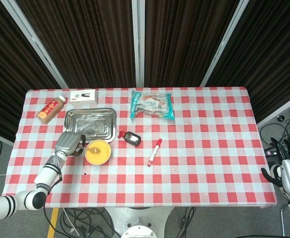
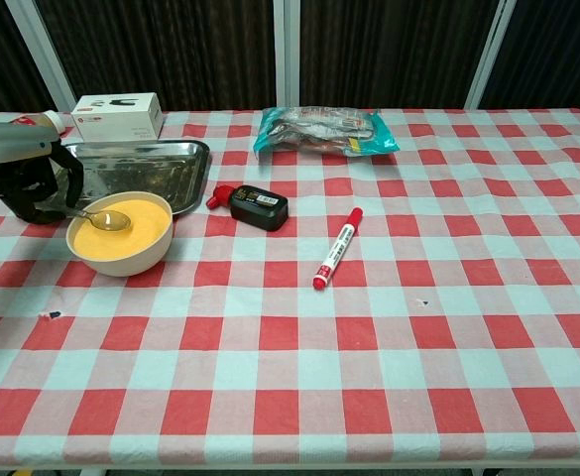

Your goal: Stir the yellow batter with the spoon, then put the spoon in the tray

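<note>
A cream bowl of yellow batter [image 2: 121,233] [image 1: 97,152] stands at the table's left, just in front of the metal tray [image 2: 141,171] [image 1: 90,120]. My left hand [image 2: 27,178] [image 1: 69,144] is left of the bowl and holds the handle of a metal spoon [image 2: 109,219] [image 1: 93,148], whose bowl lies in the batter near the left rim. My right hand [image 1: 287,174] hangs off the table's right edge, fingers apart, holding nothing; it shows only in the head view.
A black device with a red cap [image 2: 253,205] lies right of the bowl. A red marker [image 2: 337,247] rests mid-table. A snack bag [image 2: 321,129], a white box [image 2: 118,114] and an orange bottle [image 1: 51,109] sit along the far side.
</note>
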`<state>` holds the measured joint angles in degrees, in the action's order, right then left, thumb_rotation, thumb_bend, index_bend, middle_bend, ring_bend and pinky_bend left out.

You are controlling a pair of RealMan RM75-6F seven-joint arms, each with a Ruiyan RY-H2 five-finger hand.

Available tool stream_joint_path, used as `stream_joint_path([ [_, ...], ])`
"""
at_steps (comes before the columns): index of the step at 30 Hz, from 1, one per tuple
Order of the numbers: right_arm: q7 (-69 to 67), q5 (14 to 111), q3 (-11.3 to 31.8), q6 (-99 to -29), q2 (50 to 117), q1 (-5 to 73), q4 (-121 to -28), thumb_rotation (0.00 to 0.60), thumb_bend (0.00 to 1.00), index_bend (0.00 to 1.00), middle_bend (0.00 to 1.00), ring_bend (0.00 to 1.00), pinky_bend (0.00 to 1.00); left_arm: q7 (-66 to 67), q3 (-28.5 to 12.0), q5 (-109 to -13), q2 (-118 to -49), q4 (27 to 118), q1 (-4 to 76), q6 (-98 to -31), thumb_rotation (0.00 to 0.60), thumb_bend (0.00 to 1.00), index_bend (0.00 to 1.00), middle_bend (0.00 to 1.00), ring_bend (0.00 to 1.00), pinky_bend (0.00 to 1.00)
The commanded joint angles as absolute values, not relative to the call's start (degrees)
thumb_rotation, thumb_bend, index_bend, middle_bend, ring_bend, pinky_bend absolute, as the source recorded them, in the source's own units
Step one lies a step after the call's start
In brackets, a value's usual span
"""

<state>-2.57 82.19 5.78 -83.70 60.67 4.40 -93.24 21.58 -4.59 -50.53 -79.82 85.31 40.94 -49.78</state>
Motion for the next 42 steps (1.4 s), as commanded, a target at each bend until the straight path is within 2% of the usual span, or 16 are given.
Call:
stream_joint_path([
  [1,-2.56,82.3,5.8,-83.77,60.68,4.42,-93.29,0.6,0.19,0.0,0.2,0.0,0.04,25.17,-3.67,-52.07,-79.26,86.64,40.89,-52.69,0.6,0.38,0.62,0.97,1.0,1.0],
  [13,-3.08,82.73,5.64,-84.57,60.66,3.97,-93.28,0.6,0.19,0.0,0.2,0.0,0.04,48.85,-0.38,-55.64,-81.48,87.57,42.62,-64.43,0.6,0.39,0.64,0.97,1.0,1.0],
  [19,-3.45,82.98,5.56,-84.92,60.74,3.76,-93.02,0.6,0.18,0.0,0.21,0.0,0.04,55.89,0.16,-57.66,-82.54,89.04,43.51,-66.78,0.6,0.4,0.64,0.97,1.0,1.0],
  [31,-3.75,82.72,5.66,-84.85,60.76,3.68,-92.84,0.6,0.17,0.0,0.21,0.0,0.04,64.14,0.68,-56.13,-85.49,87.23,44.08,-67.23,0.6,0.41,0.65,0.98,1.0,1.0],
  [42,-3.44,82.63,5.72,-84.54,60.86,3.85,-92.91,0.6,0.17,0.0,0.21,0.0,0.04,64.95,0.91,-56.5,-87.47,86.28,43.96,-66.38,0.6,0.41,0.65,0.98,1.0,1.0],
])
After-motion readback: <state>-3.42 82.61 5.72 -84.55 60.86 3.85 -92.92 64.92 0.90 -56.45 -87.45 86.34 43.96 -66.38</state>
